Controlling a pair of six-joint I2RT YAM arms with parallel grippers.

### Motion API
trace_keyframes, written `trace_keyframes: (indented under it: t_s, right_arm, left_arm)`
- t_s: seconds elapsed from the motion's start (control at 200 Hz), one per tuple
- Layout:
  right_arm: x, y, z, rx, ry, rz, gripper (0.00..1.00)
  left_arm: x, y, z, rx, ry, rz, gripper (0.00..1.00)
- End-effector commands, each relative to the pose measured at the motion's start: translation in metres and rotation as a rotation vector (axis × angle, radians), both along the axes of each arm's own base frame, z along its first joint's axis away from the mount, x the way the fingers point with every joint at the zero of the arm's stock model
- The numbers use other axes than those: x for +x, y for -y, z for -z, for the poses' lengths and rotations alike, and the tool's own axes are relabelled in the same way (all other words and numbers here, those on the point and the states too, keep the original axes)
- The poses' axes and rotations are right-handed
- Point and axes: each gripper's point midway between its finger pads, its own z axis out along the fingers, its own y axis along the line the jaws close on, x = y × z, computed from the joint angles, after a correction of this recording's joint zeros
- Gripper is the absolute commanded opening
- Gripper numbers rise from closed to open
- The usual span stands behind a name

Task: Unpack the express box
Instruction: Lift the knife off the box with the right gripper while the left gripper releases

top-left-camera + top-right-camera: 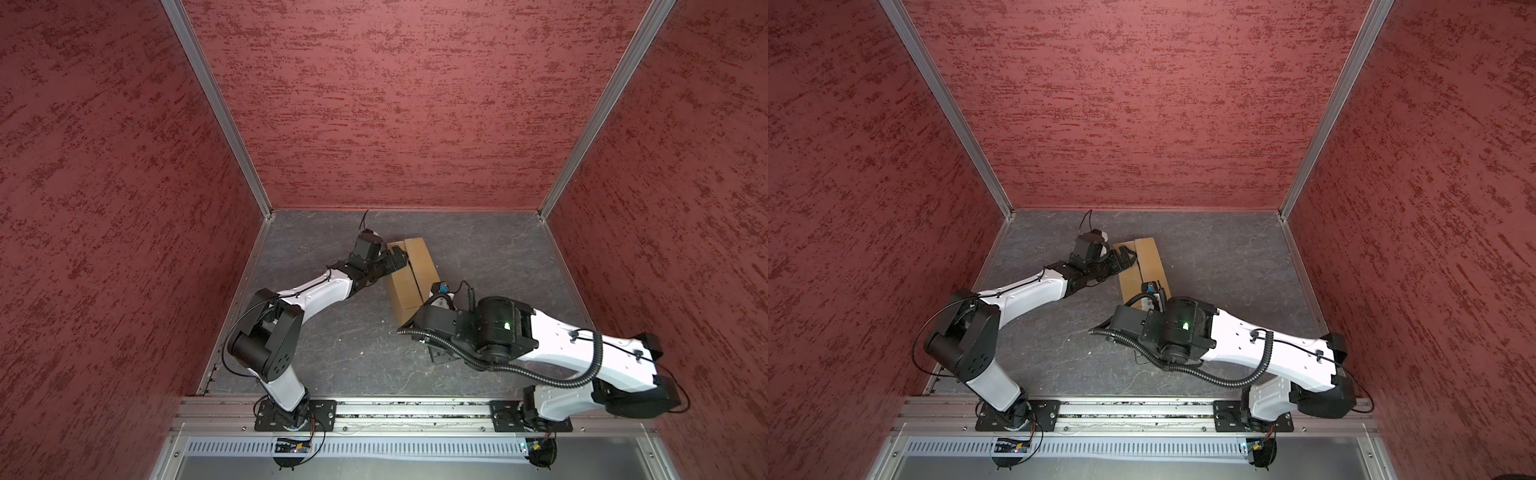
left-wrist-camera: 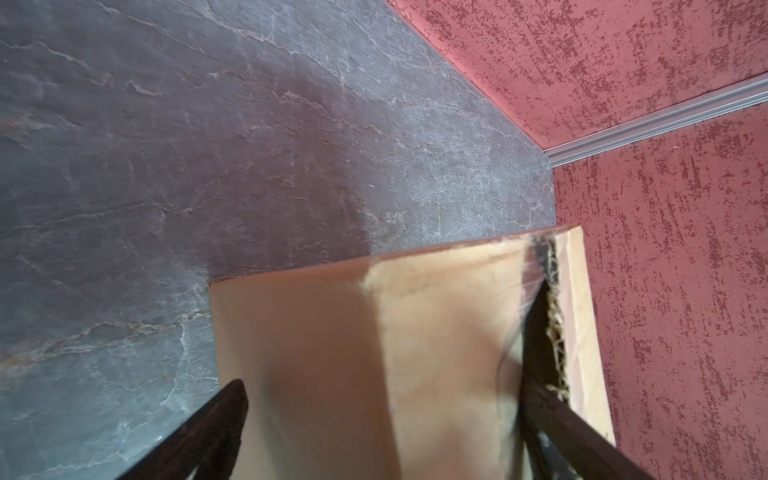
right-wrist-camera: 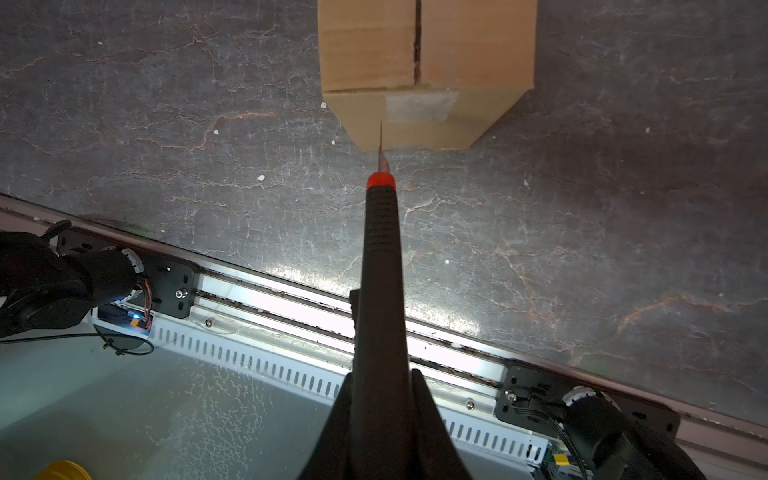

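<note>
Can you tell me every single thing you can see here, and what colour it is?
express box: one, brown cardboard, mid-table, seam along its top.
knife: one, black handle, orange-red collar, thin blade aimed at the box's near end.
table: one, grey stone-look, under everything.
walls: three, red textured, around the table.
rail: one, silver, along the near edge.
yellow thing: one, only its edge shows in the right wrist view.
left gripper: one, black, open, straddling one top flap.
right gripper: one, black, shut on the knife.
</note>
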Motion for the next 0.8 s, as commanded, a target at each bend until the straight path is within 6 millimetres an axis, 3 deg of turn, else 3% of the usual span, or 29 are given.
trace_keyframes:
  t_s: [0.0,0.331,0.581,0.661,0.792]
  right_arm:
    - [0.014,0.018,-0.034,0.039,0.109,0.047,0.00]
    - [0.078,0.052,-0.086,0.174,0.352,0.106,0.00]
    - [0.145,0.076,-0.102,0.285,0.524,0.162,0.00]
    - [0.165,0.083,-0.107,0.355,0.575,0.179,0.00]
    - [0.199,0.090,-0.099,0.456,0.593,0.185,0.00]
  left_arm:
    - [-0.008,-0.013,0.011,0.068,-0.038,-0.018,1.00]
    - [-0.024,-0.014,-0.056,0.047,0.077,0.038,1.00]
    - [-0.037,-0.026,-0.101,0.041,0.151,0.038,1.00]
    - [-0.040,-0.031,-0.109,0.050,0.163,0.036,1.00]
    - [-0.044,-0.040,-0.110,0.066,0.164,0.026,1.00]
